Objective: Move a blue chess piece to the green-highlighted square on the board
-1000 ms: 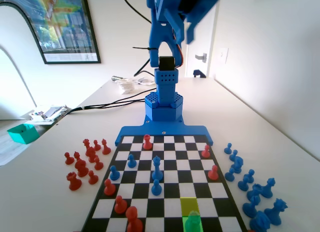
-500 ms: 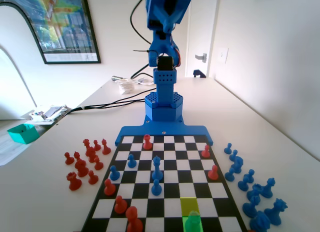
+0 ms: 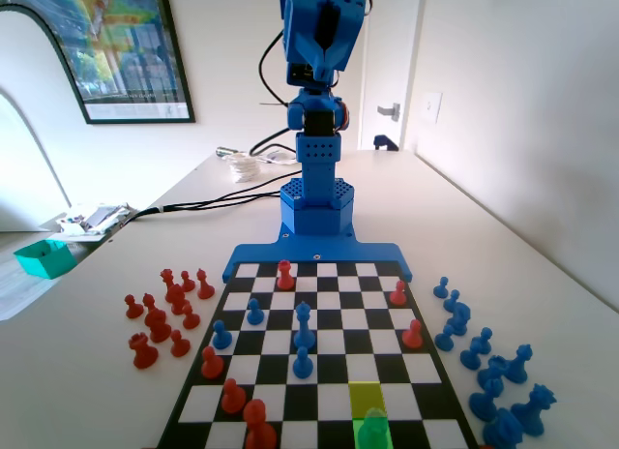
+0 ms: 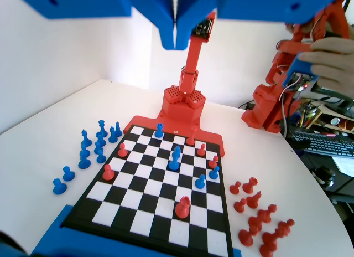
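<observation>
The blue chess piece point(image 3: 372, 430), a short pawn tinted green, stands on the green-highlighted square point(image 3: 360, 439) in the board's point(image 3: 334, 381) nearest row in the fixed view. The paler yellow-green square point(image 3: 367, 399) just beyond it is bare. In the wrist view the same pawn point(image 4: 160, 127) stands in the far row of the board point(image 4: 138, 204). My gripper point(image 4: 176, 44) hangs high above the board, its jaws pressed together with nothing between them. In the fixed view the blue arm point(image 3: 319, 139) is folded upright over its base, far from the pawn.
Several blue pieces point(image 3: 303, 325) and red pieces point(image 3: 232, 396) are spread over the board. Captured red pieces point(image 3: 164, 314) lie left of it and blue ones point(image 3: 484, 367) right of it in the fixed view. A teal box point(image 3: 44, 257) and cables point(image 3: 222, 193) sit far left.
The arm's upper part has swung from the right back to the centre above its base and settled. The pawn on the green square has not moved.
</observation>
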